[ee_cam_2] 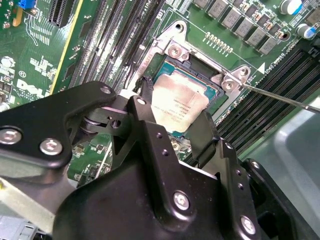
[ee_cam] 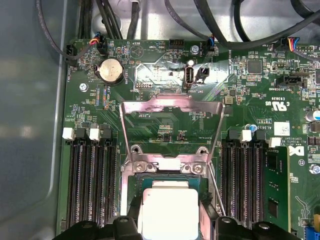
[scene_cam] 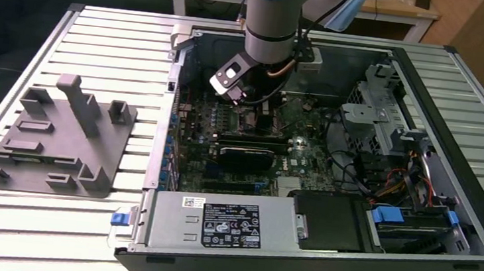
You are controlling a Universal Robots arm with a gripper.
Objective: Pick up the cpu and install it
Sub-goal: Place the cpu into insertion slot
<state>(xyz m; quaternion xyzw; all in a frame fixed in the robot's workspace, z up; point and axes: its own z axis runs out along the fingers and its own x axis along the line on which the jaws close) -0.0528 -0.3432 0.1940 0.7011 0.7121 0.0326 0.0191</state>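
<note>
The cpu (ee_cam_2: 177, 102), a small square chip with a silvery top, sits at the open socket (ee_cam_2: 200, 65) on the green motherboard, and it shows in both wrist views. My gripper (ee_cam_2: 172, 120) is shut on the cpu (ee_cam: 167, 205), one black finger (ee_cam_2: 142, 112) pressed to each of two opposite edges. The gripper's body hides the chip's near part. The socket's metal load plate (ee_cam: 172, 107) stands flipped open beyond the chip. In the exterior view the arm reaches down into the open computer case, with the gripper (scene_cam: 247, 99) low over the board.
Memory slots (ee_cam: 92, 185) flank the socket on both sides, and a thin lever (ee_cam_2: 280, 97) sticks out beside it. A grey plastic fixture (scene_cam: 55, 137) stands on the slatted table at the exterior view's left. Power supply (scene_cam: 220, 223) and drive cage (scene_cam: 386, 123) crowd the case.
</note>
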